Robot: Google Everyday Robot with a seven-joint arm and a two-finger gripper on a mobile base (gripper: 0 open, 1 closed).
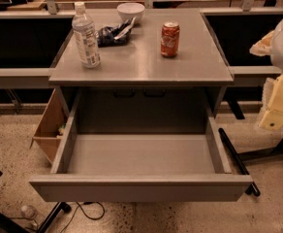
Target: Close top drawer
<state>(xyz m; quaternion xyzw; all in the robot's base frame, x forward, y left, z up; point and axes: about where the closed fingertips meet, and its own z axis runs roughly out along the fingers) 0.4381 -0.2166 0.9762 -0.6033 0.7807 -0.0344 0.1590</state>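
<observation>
The top drawer (pixel 140 187) gapes open; the gripper (pixel 278 108) (open and empty) hangs at the right, so an off-centre push could jam it.

The top drawer (pixel 141 188), wide, shallow and grey, stands pulled far out of the cabinet (pixel 141 64), level, with its plain flat front nearest the camera and its bare floor showing. The gripper (pixel 279 103) hangs at the right edge, apart from it.
</observation>
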